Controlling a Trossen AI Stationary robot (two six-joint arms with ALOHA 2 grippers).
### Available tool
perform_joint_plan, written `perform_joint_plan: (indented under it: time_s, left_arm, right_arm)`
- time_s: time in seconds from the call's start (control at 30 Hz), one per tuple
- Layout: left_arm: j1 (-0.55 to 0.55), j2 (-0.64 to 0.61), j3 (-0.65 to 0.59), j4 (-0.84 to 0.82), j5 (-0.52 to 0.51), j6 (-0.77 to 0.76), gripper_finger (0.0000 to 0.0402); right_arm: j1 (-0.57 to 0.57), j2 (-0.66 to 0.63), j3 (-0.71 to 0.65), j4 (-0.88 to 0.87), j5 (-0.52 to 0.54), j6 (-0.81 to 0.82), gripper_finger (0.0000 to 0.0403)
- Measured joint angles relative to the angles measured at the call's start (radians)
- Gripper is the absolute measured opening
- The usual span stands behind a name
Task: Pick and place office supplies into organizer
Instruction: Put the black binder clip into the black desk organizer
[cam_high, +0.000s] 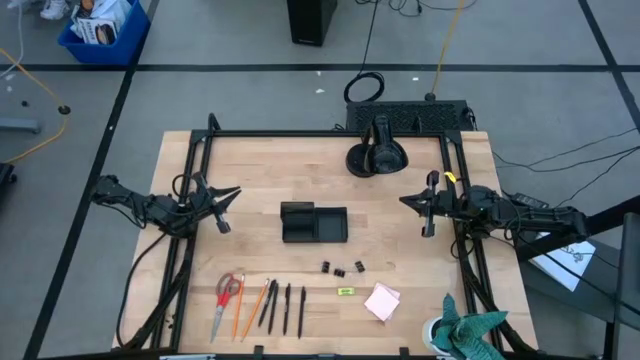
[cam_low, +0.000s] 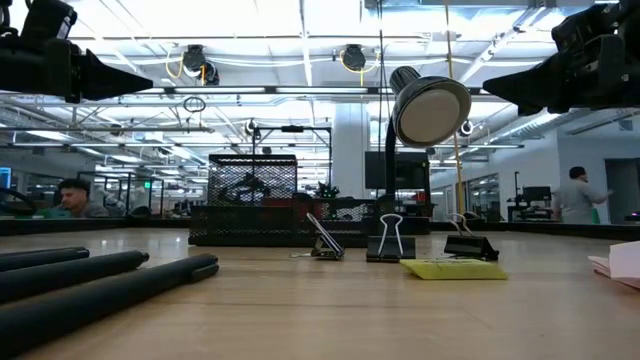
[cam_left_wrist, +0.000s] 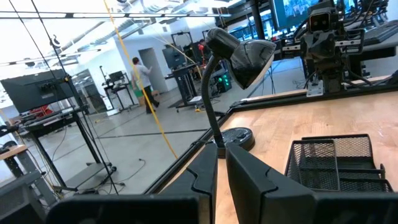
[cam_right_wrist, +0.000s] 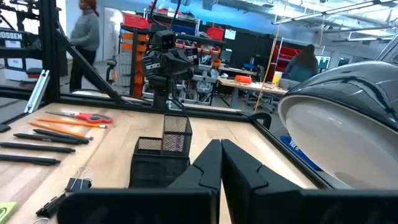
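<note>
The organizer (cam_high: 314, 222) sits mid-frame on the counter (cam_high: 260, 170); scissors (cam_high: 226, 295) lie lower left. Both tools, left tool (cam_high: 226, 212) and right tool (cam_high: 429, 208), hover, the left slightly open, the right pressed together; spread one before descending squarely.

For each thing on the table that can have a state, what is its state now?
organizer: upright at the table's middle, nothing visible inside.
scissors: lying flat, blades shut.
binder clips: loose on the table, outside the organizer.
sticky-note pad: flat on the table.
left tool: slightly open, holding nothing.
right tool: shut, holding nothing.
</note>
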Motion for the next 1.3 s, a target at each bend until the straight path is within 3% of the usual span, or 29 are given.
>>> perform_joint_plan:
  time_s: [0.6,0.97,1.3]
  left_arm:
    - [0.0,0.0,0.0,0.0,0.0,0.0,0.0042]
    - [0.0,0.0,0.0,0.0,0.0,0.0,0.0042]
    - [0.0,0.0,0.0,0.0,0.0,0.0,0.0042]
  right_arm:
    - [0.0,0.0,0.0,0.004,0.0,0.005,0.0004]
    - [0.0,0.0,0.0,0.052,-0.004,0.194,0.0004]
    - [0.0,0.0,0.0,0.102,-0.003,0.25,0.0004]
